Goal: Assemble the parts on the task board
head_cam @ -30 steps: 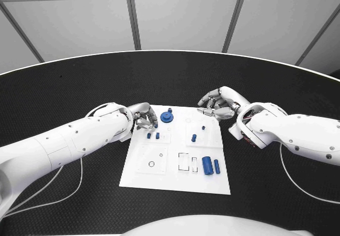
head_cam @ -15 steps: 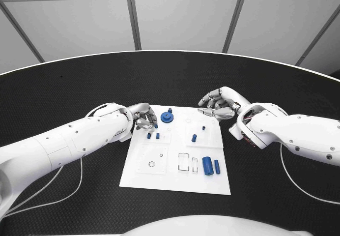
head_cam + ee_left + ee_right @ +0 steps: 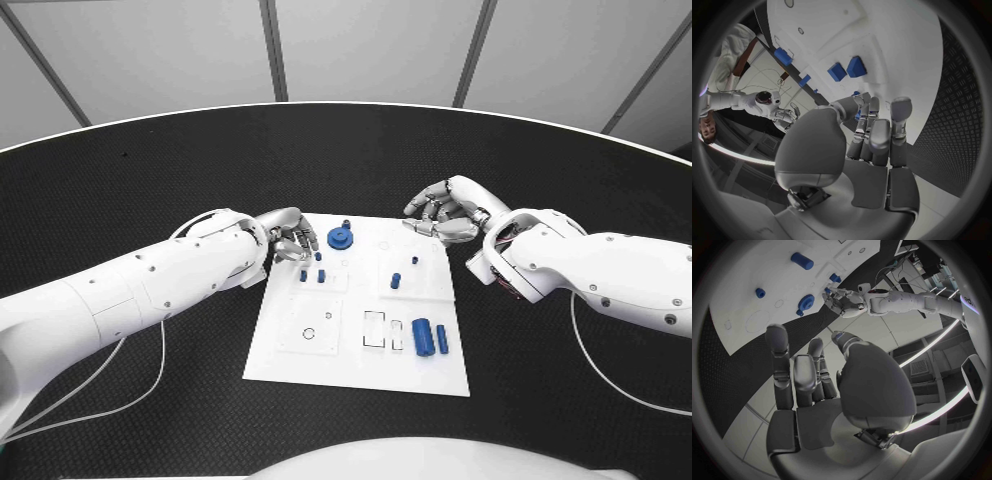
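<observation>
Task board [image 3: 361, 370] lying flat at the centre of the black table [image 3: 144, 180], long side running away from the robot.

Left hand [image 3: 293, 238] hovering at the board's far left corner, above its edge; fingers [image 3: 879, 135] held close together and partly curled, pointing down toward the board; nothing visible between them in the left wrist view; contact with the board impossible to tell.

Right hand [image 3: 444, 213] sitting just beyond the board's far right corner, over the table; fingers [image 3: 795, 377] curled inward side by side; holding nothing in the right wrist view; fingertip [image 3: 837, 335] showing a small blue spot, nature impossible to tell.

Parts resting on the board:
- round blue knob [image 3: 339, 238] near the far edge, just beside the left hand; short pin [image 3: 348, 223] standing right behind it;
- two small blue pieces [image 3: 312, 275] side by side in the left recess, below the left hand;
- small blue peg [image 3: 395, 281] in the right recess; darker small peg [image 3: 415, 260] beyond it;
- large blue cylinder [image 3: 423, 336] lying lengthwise near the right edge; thinner blue rod [image 3: 441, 339] lying just beside it, parallel;
- empty rectangular slots [image 3: 375, 329] just left of the cylinder; oval hole [image 3: 306, 332] in the near left panel.
</observation>
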Motion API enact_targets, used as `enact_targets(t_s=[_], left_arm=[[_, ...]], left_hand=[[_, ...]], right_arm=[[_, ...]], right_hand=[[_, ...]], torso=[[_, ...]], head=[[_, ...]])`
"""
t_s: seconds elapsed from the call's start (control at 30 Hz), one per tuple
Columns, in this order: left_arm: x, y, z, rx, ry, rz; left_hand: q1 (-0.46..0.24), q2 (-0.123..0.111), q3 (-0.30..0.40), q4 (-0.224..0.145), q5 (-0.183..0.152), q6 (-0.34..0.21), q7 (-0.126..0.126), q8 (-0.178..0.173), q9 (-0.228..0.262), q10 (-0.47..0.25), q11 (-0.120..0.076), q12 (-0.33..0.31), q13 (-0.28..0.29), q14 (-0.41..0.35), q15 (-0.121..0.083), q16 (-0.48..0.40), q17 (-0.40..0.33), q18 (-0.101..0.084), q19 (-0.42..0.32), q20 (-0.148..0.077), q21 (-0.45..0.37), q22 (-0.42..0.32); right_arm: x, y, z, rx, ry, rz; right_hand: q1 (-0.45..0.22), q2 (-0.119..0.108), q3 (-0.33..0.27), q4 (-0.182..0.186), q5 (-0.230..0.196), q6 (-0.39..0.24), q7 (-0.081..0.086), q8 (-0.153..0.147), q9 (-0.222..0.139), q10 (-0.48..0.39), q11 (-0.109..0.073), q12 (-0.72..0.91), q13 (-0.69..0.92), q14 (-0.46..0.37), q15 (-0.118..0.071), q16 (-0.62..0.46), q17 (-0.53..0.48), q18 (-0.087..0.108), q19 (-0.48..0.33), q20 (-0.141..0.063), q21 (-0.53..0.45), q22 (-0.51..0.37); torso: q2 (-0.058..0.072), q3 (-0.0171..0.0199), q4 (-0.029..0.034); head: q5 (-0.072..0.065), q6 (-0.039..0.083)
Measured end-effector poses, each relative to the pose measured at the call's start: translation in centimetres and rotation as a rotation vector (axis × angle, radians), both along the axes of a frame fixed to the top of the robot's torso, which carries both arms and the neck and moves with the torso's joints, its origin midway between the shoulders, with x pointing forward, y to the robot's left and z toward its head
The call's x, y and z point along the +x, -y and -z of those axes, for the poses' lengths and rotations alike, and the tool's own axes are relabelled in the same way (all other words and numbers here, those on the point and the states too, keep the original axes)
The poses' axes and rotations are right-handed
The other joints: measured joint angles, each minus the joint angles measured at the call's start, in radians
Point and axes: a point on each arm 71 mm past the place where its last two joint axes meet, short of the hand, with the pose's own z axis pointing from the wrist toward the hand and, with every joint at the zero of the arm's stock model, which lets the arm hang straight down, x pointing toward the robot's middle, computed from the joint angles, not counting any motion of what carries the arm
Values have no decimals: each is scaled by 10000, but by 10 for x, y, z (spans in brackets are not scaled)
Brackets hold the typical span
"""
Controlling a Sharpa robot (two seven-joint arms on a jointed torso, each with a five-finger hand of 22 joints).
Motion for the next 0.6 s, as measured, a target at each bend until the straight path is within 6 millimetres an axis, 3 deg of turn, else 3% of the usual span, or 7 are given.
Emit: enact_targets(t_s=[0.13, 0.37, 0.5, 0.6], left_arm=[[0, -3, -1, -89, 133, -17], [1, -18, -13, -999, 159, -426], [1, -31, -23, -1947, -184, -946], [-2, -42, -29, -2970, -575, -1438]], left_hand=[[0, 0, 27, -27, 0, 0, 0, 0, 0, 0, 0, 0, 13, 0, 0, 0, -9, 0, 0, 0, 0, 0], [60, -60, 113, -112, 83, 76, 74, 0, 1, -77, 78, -122, 22, -135, 126, -40, -419, -1, -211, 59, -200, -381], [60, -60, 153, -94, 111, 110, 108, 0, -16, -165, 165, -202, -7, -538, 143, -315, -1303, -1, -542, 77, -506, -930], [-3, -122, 154, -94, 112, 115, 104, 0, -27, -234, 160, -264, -35, -793, 160, -518, -1930, 155, -779, 102, -759, -1352]], right_arm=[[0, 2, 0, -22, -7, 44], [4, 15, 4, -260, -320, 233], [5, 23, 7, -735, -642, 143], [4, 26, 10, -1508, -828, -121]], right_hand=[[0, 0, 18, -19, 0, 0, 0, 0, 0, -65, 18, -224, -177, 0, 0, 0, -8, 0, 0, 0, -38, -25], [370, -142, 692, -465, 0, 58, 58, 0, -7, -640, 95, -1788, -1395, 0, 0, 0, 198, 1, 135, 46, -100, 23], [556, -207, 1132, -881, -11, 113, 113, 0, -34, -737, 159, -2989, -2428, 0, 0, 146, 413, -1, 322, 73, 320, 391], [556, -207, 1310, -1060, -247, 164, 164, 0, -47, -793, 215, -3634, -3014, 22, 22, 320, 611, 1, 422, 93, 707, 719]], torso=[[-1, 0, -2], [-48, 0, -24], [-108, -3, -67], [-178, -12, -98]], head=[[0, -2], [-13, 19], [-17, 48], [-46, 58]])
